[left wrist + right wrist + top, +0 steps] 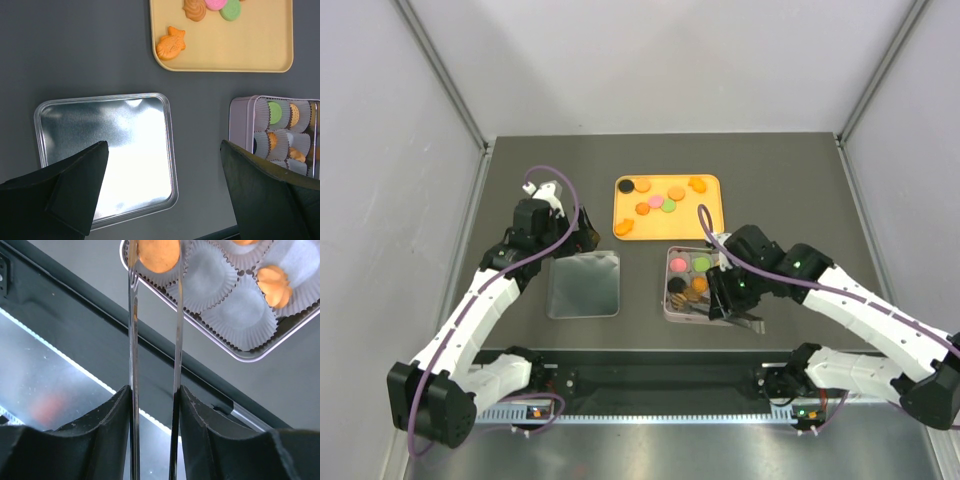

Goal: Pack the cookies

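Observation:
Cookies (660, 197), orange, pink, green and black, lie on an orange tray (712, 222). The square tin (667, 300) with pale paper cups holds several cookies. My right gripper (725, 290) hovers over the tin's near side, shut on metal tongs (132, 340). The tongs pinch an orange cookie (159, 254) above the tin's cups (207, 277). My left gripper (582, 238) is open and empty above the silver lid (584, 284). In the left wrist view the lid (107, 150) lies under the open gripper (162, 190), with a fish-shaped orange cookie (171, 44) on the tray beyond.
The tray (235, 50) sits at the back centre, the tin (240, 120) in front of it, and the lid to the tin's left. A black rail (75, 315) runs along the table's near edge by the arm bases. Grey walls enclose the table.

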Controlling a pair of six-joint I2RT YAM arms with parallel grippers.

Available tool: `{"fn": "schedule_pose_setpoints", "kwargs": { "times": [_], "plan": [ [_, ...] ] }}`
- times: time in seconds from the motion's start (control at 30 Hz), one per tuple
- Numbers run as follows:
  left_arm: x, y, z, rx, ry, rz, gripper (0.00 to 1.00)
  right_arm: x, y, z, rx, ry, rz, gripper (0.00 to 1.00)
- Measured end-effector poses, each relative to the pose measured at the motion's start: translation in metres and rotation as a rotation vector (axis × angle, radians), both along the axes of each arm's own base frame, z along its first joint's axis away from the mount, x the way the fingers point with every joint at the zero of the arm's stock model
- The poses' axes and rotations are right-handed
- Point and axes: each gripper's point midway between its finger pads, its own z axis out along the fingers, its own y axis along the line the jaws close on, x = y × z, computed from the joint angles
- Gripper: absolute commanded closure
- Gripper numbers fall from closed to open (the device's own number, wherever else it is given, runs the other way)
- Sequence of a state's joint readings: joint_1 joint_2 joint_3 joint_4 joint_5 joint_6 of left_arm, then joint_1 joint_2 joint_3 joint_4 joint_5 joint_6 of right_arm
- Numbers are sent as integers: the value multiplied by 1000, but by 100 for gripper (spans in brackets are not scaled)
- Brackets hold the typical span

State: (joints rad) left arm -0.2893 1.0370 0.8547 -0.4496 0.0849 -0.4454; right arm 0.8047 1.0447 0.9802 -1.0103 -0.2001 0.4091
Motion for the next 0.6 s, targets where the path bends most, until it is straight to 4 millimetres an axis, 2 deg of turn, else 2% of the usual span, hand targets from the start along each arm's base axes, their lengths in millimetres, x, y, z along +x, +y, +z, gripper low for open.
{"fn": "schedule_pose_setpoints", "kwargs": {
  "times": [0.33, 0.6],
  "plan": [
    [0, 0, 0, 0, 0, 0, 2, -5, 1, -3, -14, 8, -6, 60],
    [0, 0, 0, 0, 0, 0, 2, -6, 3, -4, -18, 11, -3, 54]
  ]
}}
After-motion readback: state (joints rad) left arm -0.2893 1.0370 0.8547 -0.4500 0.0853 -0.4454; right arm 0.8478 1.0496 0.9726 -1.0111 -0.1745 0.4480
